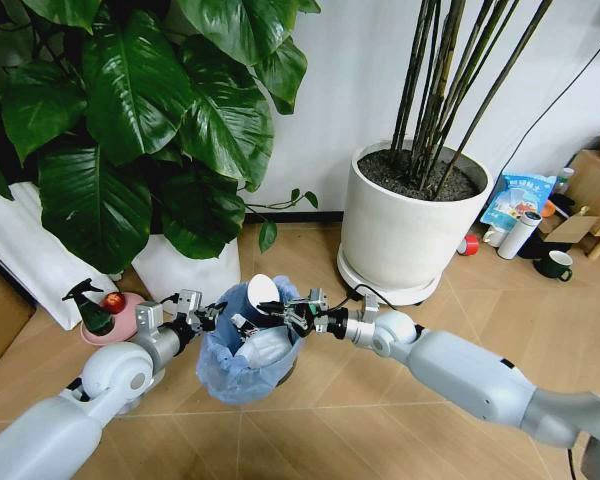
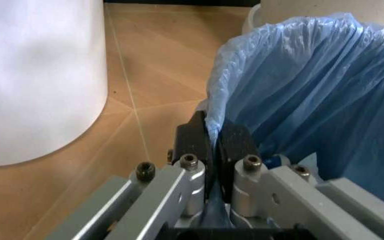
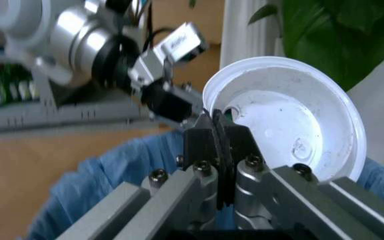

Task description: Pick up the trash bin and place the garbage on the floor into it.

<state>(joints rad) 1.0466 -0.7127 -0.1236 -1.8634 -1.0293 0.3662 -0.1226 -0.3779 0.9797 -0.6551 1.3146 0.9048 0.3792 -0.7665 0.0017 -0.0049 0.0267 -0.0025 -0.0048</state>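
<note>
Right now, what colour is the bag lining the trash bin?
Light blue, translucent and crinkled; the trash bin liner shows best in the left wrist view.

You are looking at a tan tiled floor [image 1: 310,420] carrying two white plant pots [image 1: 412,225], a pink dish [image 1: 115,322], a dark green mug [image 1: 556,265] and a white bottle [image 1: 520,235].

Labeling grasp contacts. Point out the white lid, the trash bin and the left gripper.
white lid [image 3: 299,125], right wrist view: inner face.
trash bin [image 1: 242,370], head view: blue bag on the outer wall.
left gripper [image 2: 213,137], left wrist view: fingertips pinching the bag rim.
</note>
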